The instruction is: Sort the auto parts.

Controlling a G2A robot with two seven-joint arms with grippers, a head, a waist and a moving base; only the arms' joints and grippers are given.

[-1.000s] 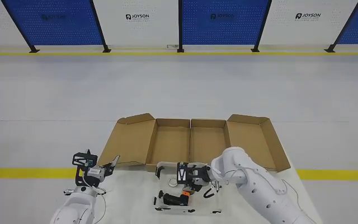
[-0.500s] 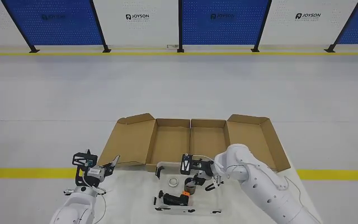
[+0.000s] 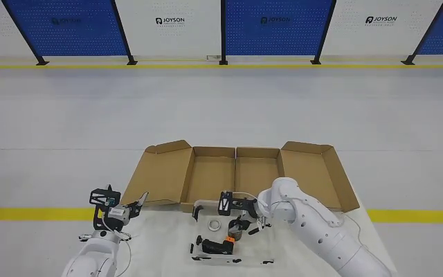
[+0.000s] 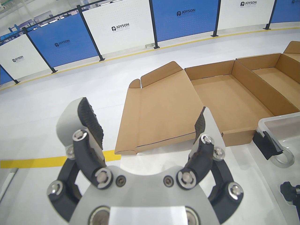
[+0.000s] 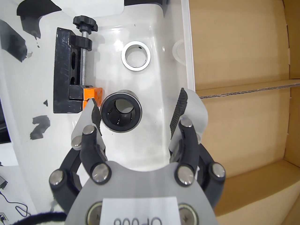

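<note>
A clear plastic bin [image 3: 201, 206] on the table holds a black cylindrical bearing [image 5: 121, 114], a silver ring [image 5: 136, 56] and a black screw clamp [image 5: 70, 71] with orange pads. My right gripper [image 5: 138, 105] hangs open just above the bin, its fingers either side of the bearing without touching it. From the top view, the right gripper [image 3: 241, 221] is over the bin's middle, with the ring [image 3: 215, 225] and clamp [image 3: 214, 244] beside it. My left gripper [image 4: 143, 111] is open and empty, low at the table's left end [image 3: 138, 201].
Two open cardboard boxes [image 3: 211, 176] [image 3: 257, 173] with spread flaps lie side by side just beyond the bin. One box's wall [image 5: 234, 47] runs right along the bin's rim [image 5: 187, 47]. A black clip [image 4: 266, 145] sits on the bin's corner.
The right wrist has drawn back a little toward the boxes and shifted left, uncovering the black bearing. The left arm has not moved.
</note>
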